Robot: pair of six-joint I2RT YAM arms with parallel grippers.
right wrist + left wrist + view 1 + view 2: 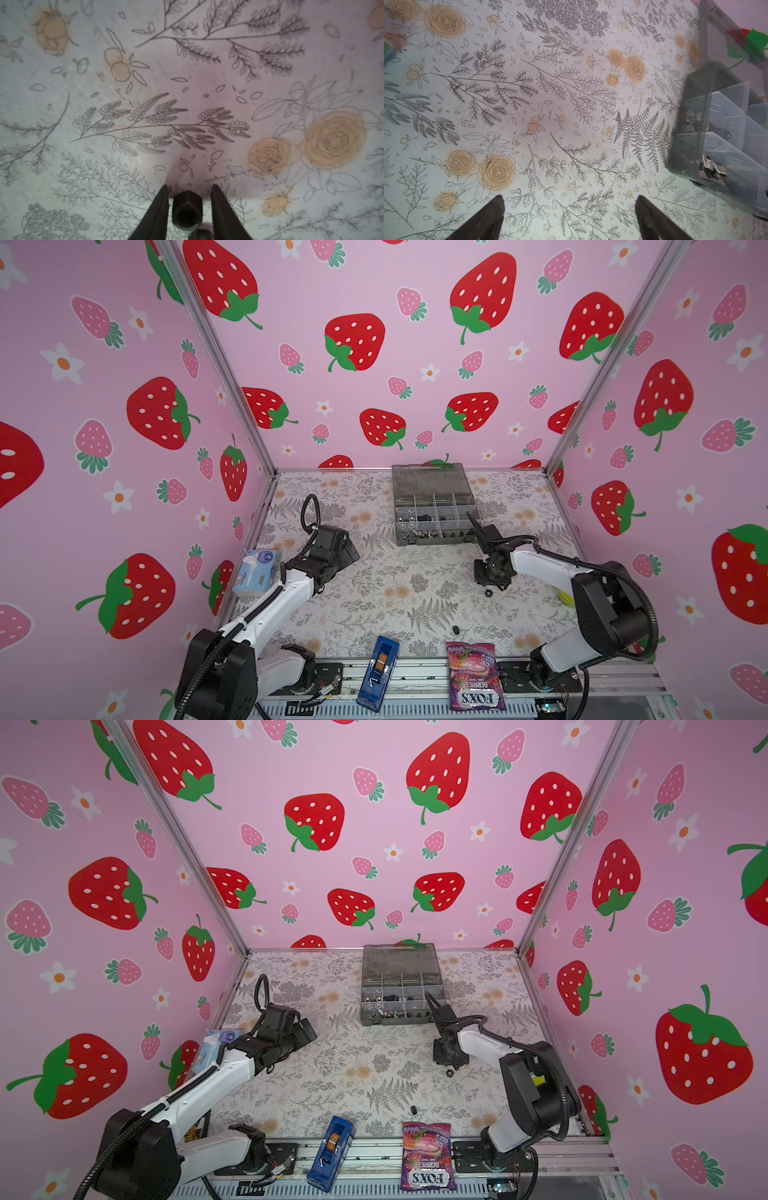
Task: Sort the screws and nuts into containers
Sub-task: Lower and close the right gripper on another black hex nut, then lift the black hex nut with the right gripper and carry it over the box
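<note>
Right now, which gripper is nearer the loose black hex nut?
Right. The right gripper has its fingers astride the hex nut; the left gripper hangs open far across the mat.

Seeing a blue box (377, 674) and purple candy bag (476, 676) lying near six o'clock, tissue pack (255, 572) sitting at nine o'clock.

A smoky grey translucent plastic organiser box (395, 1021) stands open at the back of the floral-printed table (332, 1085), with small hardware in its cells. The right gripper (450, 1067) points down at a black hex nut (449, 1073). A small black piece (414, 1110) lies nearer the front. The left gripper (306, 1029) is well left of the box. A blue narrow box (330, 1152) and a purple candy bag (426, 1156) lie at the front edge.
</note>
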